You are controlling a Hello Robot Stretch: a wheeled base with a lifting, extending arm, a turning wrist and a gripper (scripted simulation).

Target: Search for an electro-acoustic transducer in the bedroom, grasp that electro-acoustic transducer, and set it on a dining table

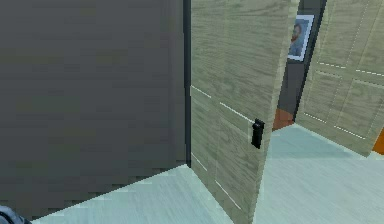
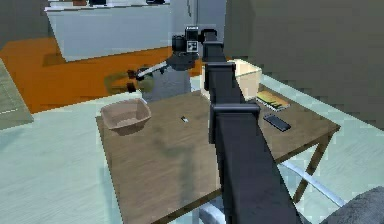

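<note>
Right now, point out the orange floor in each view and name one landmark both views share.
Forward view: the orange floor is a sliver at the right edge, plus a patch past the wooden door.
Arm side view: the orange floor fills the upper left, beyond the wooden table.
Shared landmark: the pale blue-green floor that borders the orange.

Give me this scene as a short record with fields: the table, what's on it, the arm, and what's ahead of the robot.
table: brown wooden table
on table: pinkish-tan shallow bowl; beige open box; flat dark slab-shaped thing
arm: dark square bar reaching across the table
jaws: seen against the orange floor beyond the table; cannot tell whether they hold anything
ahead: light wooden door with dark handle; grey wall; framed picture beyond
</note>
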